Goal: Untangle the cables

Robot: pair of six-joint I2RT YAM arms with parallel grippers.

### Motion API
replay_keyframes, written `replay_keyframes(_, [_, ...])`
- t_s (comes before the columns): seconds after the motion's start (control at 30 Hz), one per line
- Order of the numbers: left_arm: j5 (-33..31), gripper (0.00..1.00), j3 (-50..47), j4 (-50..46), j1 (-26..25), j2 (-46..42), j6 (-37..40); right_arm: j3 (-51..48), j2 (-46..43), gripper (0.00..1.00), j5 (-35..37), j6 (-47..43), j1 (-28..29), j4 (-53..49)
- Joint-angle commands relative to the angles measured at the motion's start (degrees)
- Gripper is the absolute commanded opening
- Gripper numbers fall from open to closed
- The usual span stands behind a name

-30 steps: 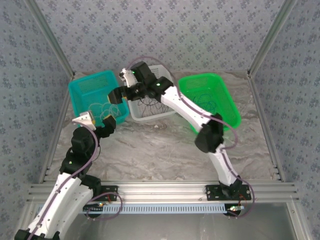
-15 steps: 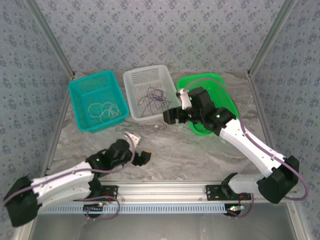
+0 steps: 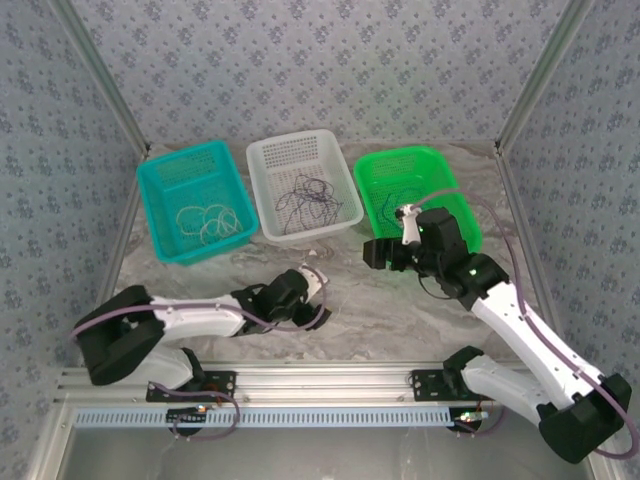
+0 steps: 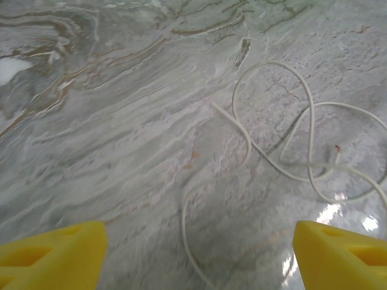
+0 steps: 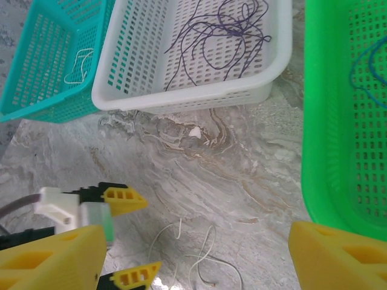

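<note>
Left gripper [image 4: 196,244] is hanging low over the table [image 3: 400,320] in front of the white basket [image 3: 300,140], jaws spread wide and gripping nothing. The right gripper [image 5: 193,254] is gaping just as wide and empty off that basket's right front corner. One cream cable [image 4: 275,63] is lying looped on the table before the white basket, and dark purple cables [image 3: 305,195] are sitting inside it. The cream one is looking light, limp and slippery, so I'd be pinching a single strand near a free end, away from the crossings.
</note>
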Motion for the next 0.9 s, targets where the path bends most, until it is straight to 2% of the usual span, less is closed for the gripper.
replay_keyframes(0.0, [0.7,0.79,3.0,4.1,-0.4,4.9,3.8,-1.3,-3.1,0.82,0.9,1.2,-1.3,-2.4])
replay_keyframes(0.2, [1.0,0.75,4.8,6.7,1.0,9.7,5.2,-3.8,-7.4,0.83,0.6,1.6,-3.0,-4.4])
replay_keyframes(0.33, [2.0,0.53,6.8,6.9,1.8,13.5,6.0,-5.4,-8.8,0.84,1.1,2.2,-4.0,-5.5])
replay_keyframes(0.47, [2.7,0.40,7.0,8.9,2.5,14.8,5.1,-6.9,-10.4,0.86,2.3,2.7,-4.3,-7.0])
replay_keyframes(0.63, [2.7,0.15,6.7,8.9,2.9,13.2,4.2,-9.1,-13.4,0.90,3.6,2.9,-5.0,-6.9])
replay_keyframes(0.73, [2.5,0.06,6.4,8.6,2.9,11.7,4.2,-10.1,-14.6,0.92,3.3,2.7,-5.3,-6.4])
replay_keyframes(0.87, [0.3,0.00,6.2,7.6,2.9,8.2,3.6,-11.1,-15.0,0.97,1.9,1.9,-5.4,-6.1])
